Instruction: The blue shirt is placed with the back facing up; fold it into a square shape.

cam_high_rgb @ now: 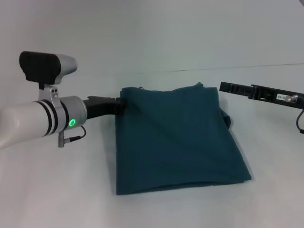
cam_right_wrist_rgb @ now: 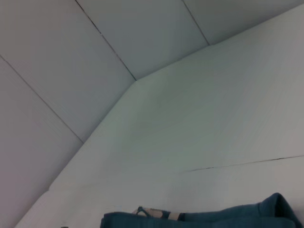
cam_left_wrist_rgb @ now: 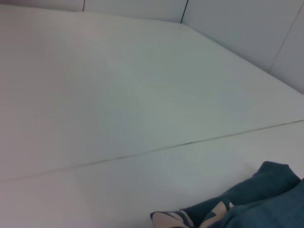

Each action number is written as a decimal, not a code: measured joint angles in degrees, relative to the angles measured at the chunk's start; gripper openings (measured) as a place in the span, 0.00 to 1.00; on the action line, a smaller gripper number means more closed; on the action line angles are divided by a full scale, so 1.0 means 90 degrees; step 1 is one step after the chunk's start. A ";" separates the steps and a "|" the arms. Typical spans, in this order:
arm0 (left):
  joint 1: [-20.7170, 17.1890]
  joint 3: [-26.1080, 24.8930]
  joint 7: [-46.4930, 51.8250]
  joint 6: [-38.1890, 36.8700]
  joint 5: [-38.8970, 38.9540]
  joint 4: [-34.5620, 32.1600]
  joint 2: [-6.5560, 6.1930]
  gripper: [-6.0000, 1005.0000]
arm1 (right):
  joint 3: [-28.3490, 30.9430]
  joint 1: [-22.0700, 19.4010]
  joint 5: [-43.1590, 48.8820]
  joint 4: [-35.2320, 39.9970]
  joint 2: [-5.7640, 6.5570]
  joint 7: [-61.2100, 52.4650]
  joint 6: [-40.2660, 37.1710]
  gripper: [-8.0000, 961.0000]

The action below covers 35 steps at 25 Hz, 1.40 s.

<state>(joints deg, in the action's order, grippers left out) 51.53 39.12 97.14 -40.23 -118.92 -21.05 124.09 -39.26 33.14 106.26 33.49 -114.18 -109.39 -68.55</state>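
Observation:
The blue shirt (cam_high_rgb: 175, 137) lies folded into a rough rectangle on the white table, plain side up, with a diagonal crease running from its far left corner. My left gripper (cam_high_rgb: 119, 106) touches the shirt's left edge near that far corner. My right gripper (cam_high_rgb: 224, 87) hovers level just beyond the far right corner, apart from the cloth. In the left wrist view a bunched part of the shirt (cam_left_wrist_rgb: 266, 199) shows with a pale printed pattern (cam_left_wrist_rgb: 171, 219). The right wrist view shows the shirt's edge (cam_right_wrist_rgb: 213, 219) and the same printed pattern.
The white table (cam_high_rgb: 57, 190) stretches around the shirt, and a thin seam (cam_high_rgb: 190, 70) crosses it behind the cloth. White wall panels (cam_right_wrist_rgb: 71, 57) rise beyond. A cable (cam_high_rgb: 299, 121) hangs from the right arm.

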 joint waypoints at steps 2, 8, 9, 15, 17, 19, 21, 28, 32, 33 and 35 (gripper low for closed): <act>0.0041 -0.0001 0.0003 0.0014 -0.0010 -0.0009 -0.0002 0.07 | -0.0010 0.0000 0.0000 0.0000 -0.0023 0.0001 0.0000 0.88; 0.0112 0.0001 0.0004 0.0148 -0.0049 -0.0095 -0.0008 0.10 | -0.0062 0.0000 0.0000 0.0000 -0.0064 -0.0020 0.0000 0.88; 0.0116 0.0003 0.0004 0.0148 -0.0052 -0.0117 -0.0008 0.11 | -0.0064 0.0000 0.0000 0.0000 -0.0068 -0.0021 0.0000 0.88; 0.0165 0.0259 -0.0004 0.0183 -0.0064 -0.0170 -0.0008 0.14 | -0.0085 0.0004 0.0000 0.0000 -0.0076 -0.0023 0.0000 0.88; 0.0157 0.0410 -0.0023 0.0285 -0.0058 -0.0173 0.0003 0.15 | -0.0105 0.0012 0.0000 0.0000 -0.0081 -0.0024 0.0000 0.88; 0.0115 0.0481 -0.0040 0.0404 -0.0031 -0.0179 0.0018 0.16 | -0.0123 0.0017 0.0000 0.0000 -0.0084 -0.0024 0.0000 0.88; 0.0054 0.0482 -0.0039 0.0457 -0.0015 -0.0185 0.0016 0.17 | -0.0143 0.0018 0.0000 0.0000 -0.0086 -0.0024 0.0000 0.88; -0.0660 0.0334 0.0403 0.0098 0.0316 -0.1028 0.0023 0.20 | -0.0153 0.0020 0.0000 0.0000 -0.0072 -0.0020 0.0000 0.88; -0.1491 0.0332 0.0405 -0.1413 0.1269 -0.1820 0.0024 0.35 | -0.0150 0.0009 -0.0010 0.0025 -0.0030 0.0073 -0.0099 0.88; -0.1590 0.0331 0.0389 -0.1679 0.1407 -0.1897 0.0025 0.39 | -0.0143 -0.0006 -0.0013 0.0041 -0.0026 0.0165 -0.0201 0.88; -0.1860 0.0329 0.0333 -0.2343 0.1746 -0.2054 0.0028 0.47 | -0.0102 -0.0041 -0.0031 0.0056 -0.0021 0.0482 -0.0511 0.88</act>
<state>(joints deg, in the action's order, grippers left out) 34.79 42.08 100.14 -61.31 -103.21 -39.54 124.34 -40.18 32.77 105.98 33.99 -114.38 -105.05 -73.15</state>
